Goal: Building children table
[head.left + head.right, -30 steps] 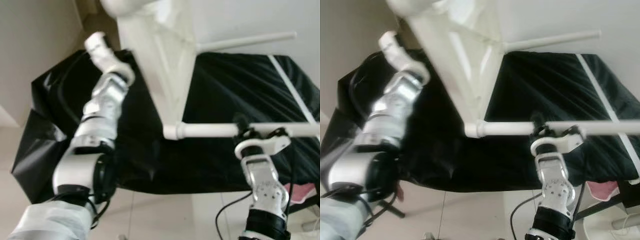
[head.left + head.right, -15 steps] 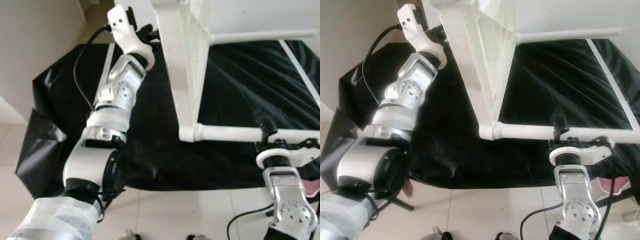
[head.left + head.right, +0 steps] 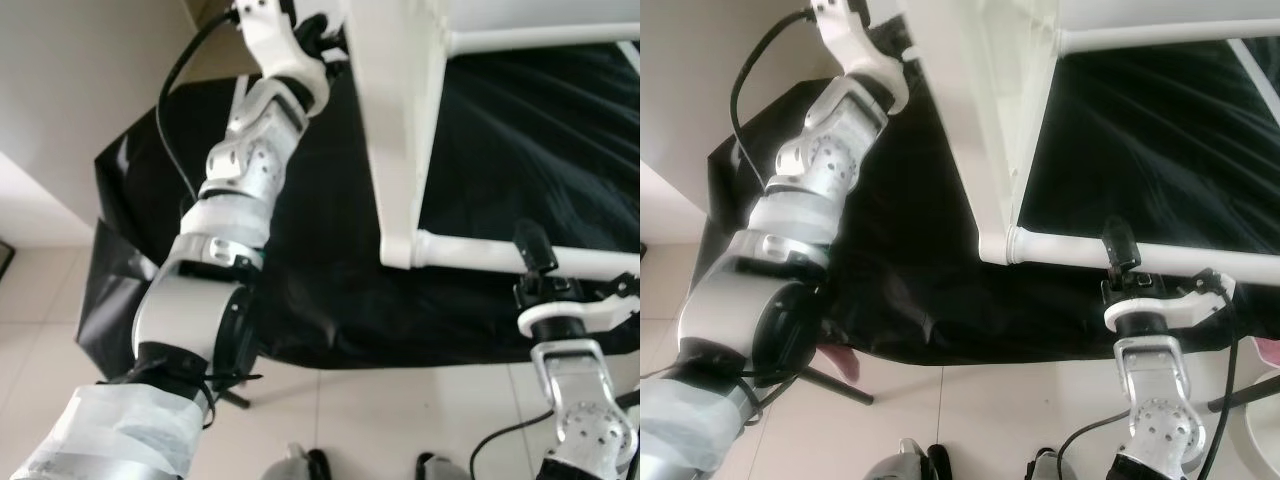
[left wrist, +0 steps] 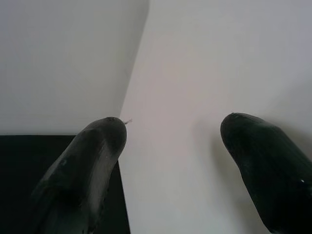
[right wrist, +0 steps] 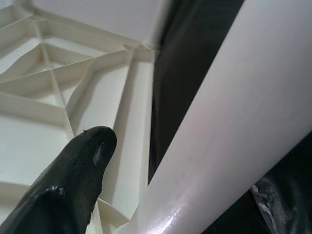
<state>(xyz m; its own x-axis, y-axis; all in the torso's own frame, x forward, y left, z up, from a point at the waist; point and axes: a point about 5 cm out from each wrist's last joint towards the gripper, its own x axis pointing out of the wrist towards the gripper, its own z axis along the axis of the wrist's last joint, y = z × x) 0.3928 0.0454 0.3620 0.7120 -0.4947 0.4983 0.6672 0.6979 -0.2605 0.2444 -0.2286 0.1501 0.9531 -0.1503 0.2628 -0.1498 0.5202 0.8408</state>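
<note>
The children table (image 3: pixel 405 120) is white plastic and it stands on its side on a black sheet (image 3: pixel 300 270), with its flat top facing my left pincer and its round legs sticking out toward my right pincer.

My left pincer (image 4: pixel 170 146) is up at the edge of the table top. Its two fingers (image 4: pixel 92 161) are spread wide, with the smooth white edge between them. They do not squeeze it, so this pincer is released.

My right pincer (image 3: pixel 1122 262) is at the near leg (image 3: pixel 500 255). The white tube lies between its fingers (image 5: pixel 78 170), close beside where the leg joins the table. I think it is open around the leg, since there is a gap between finger and tube.

I think the table is light and stiff, because the underside (image 5: pixel 73 87) is thin ribs and hollow boxes. The plastic looks shiny, so it may slip. The leg is round and can turn in my grip. I would hold the leg close to its joint, and hold the top by its thick rim, not the thin ribs.
</note>
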